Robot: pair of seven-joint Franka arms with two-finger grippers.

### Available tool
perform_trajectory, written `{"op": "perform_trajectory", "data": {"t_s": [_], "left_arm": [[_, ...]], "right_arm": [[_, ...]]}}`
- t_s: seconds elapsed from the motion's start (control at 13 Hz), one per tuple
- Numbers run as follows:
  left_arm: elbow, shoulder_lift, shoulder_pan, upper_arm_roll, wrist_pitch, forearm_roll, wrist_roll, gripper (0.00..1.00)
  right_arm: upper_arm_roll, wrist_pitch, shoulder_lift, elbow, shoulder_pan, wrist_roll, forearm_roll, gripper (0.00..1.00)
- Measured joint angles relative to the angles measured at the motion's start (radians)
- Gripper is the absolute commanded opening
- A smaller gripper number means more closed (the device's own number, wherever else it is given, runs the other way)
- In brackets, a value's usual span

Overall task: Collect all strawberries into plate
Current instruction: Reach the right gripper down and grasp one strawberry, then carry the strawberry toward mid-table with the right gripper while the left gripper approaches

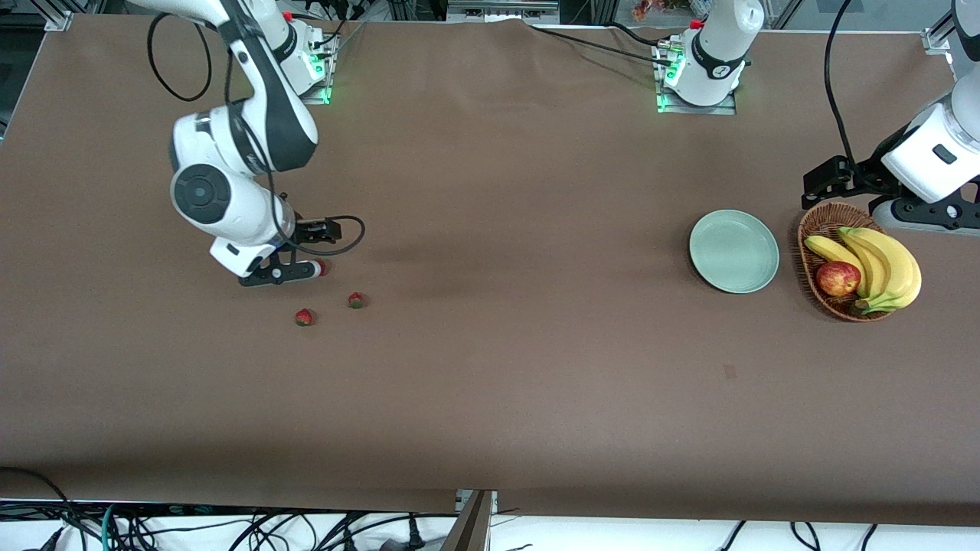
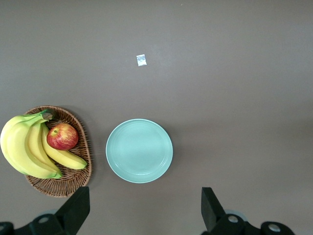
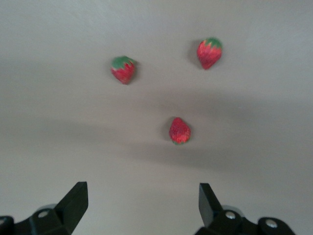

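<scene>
Over strawberries (image 3: 180,130) — right gripper (image 3: 142,208) open; no legible writing.

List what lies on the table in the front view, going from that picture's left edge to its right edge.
Strawberry nearest the camera → strawberry → pale green plate → wicker basket with an apple and bananas. The third berry is left out: the right gripper overlaps it.

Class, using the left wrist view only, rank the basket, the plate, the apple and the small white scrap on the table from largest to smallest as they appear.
1. Basket.
2. Plate.
3. Apple.
4. White scrap, by far the smallest.
</scene>
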Motion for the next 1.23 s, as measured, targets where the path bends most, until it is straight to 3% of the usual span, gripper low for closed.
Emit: {"op": "perform_trajectory", "data": {"t_s": [0.15,0.46,0.77,1.23], "left_arm": [[0.000,0.000,0.000,0.000,0.000,0.000,0.000,1.00],[0.000,0.000,0.000,0.000,0.000,0.000,0.000,1.00],[0.000,0.000,0.000,0.000,0.000,0.000,0.000,1.00],[0.000,0.000,0.000,0.000,0.000,0.000,0.000,1.00]], "right_arm": [[-0.001,0.131,0.027,-0.102,0.000,-0.001,-0.001,1.00],[-0.010,0.255,0.098,-0.129,-0.002,-0.051,-0.003,0.93],[-0.047,0.334,0.160,-0.128,-0.011,-0.149,-0.003,0.68],[-0.050,0.338,0.168,-0.118,-0.012,-0.156,-0.003,0.24]]}}
